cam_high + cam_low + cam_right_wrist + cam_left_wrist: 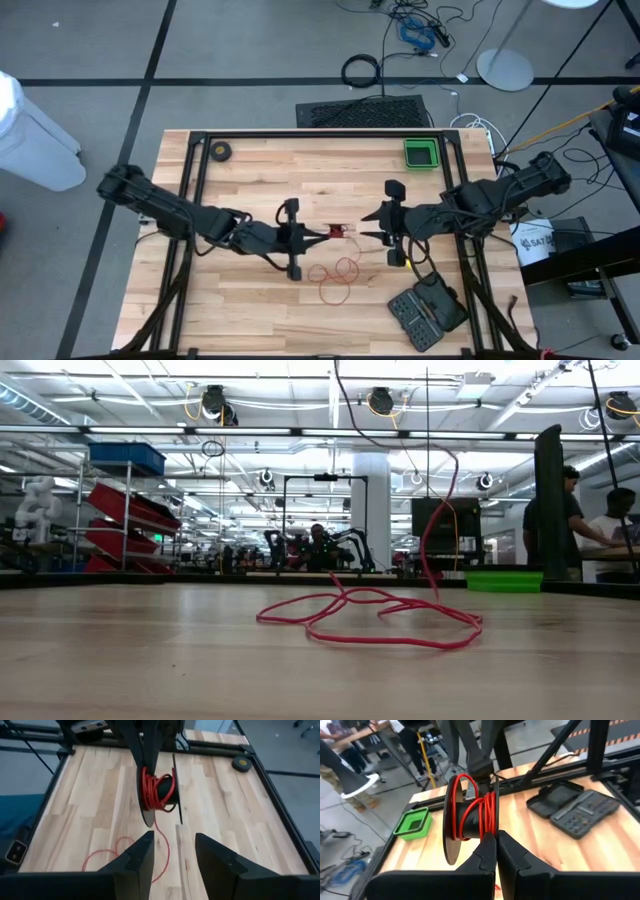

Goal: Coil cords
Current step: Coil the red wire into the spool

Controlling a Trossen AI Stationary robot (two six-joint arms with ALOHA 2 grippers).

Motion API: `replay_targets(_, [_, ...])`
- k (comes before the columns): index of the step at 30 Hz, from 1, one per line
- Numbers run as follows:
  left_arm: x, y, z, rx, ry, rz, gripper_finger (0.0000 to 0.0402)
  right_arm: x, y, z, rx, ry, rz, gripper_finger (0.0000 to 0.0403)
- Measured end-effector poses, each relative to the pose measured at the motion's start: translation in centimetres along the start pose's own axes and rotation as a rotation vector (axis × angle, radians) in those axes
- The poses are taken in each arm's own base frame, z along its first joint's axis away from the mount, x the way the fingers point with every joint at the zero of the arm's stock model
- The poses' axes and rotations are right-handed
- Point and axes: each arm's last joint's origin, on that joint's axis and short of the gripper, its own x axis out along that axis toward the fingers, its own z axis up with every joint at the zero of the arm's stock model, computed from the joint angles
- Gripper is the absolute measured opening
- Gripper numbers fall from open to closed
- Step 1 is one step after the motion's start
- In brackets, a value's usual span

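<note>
Nearest the low camera, loose loops of the red cord (370, 615) lie slack on the counter (150, 660), one strand curving up out of view. From above, those loops (335, 272) sit just in front of the gap between the two arms, while the rest is wound on the black reel (338, 233), held up off the wood between them.

The left pincer (496, 851) is closed on the reel (470, 817), its fingers pinched on the edge of one thin flange. The right pincer (172, 852) stands open, empty, just short of the reel (159, 790), with the hanging strand running down past it.

The cord looks very light and limp, far thinner than the fingers, so it will likely slide out of a pinch and flop wherever it is dropped. I would take it on the free strand close below the reel, where it hangs slack, not in the tangled loops. The reel is stiff and light but narrow; gripped by its rim it may twist.

The cord is bright red and glossy; the reel is two dark discs on a slim hub, part filled with uneven turns
</note>
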Motion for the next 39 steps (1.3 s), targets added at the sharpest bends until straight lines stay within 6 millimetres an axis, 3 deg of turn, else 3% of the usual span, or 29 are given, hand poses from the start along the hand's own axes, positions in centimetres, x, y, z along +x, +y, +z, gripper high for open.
replay_targets(9, [-0.5, 0.0, 0.0, -0.005, 0.016, -0.018, 0.0003, 0.4, 0.0, 1.1, 0.031, -0.098, 0.010, 0.0130])
replay_targets(22, [-0.5, 0.0, 0.0, -0.008, 0.011, -0.021, 0.0004, 2.5, -0.9, 1.2, 0.080, -0.052, 0.025, 0.0130])
replay_targets(39, [-0.5, 0.0, 0.0, -0.009, 0.010, -0.023, 0.0004, 3.3, -1.2, 1.2, 0.066, -0.050, 0.016, 0.0130])
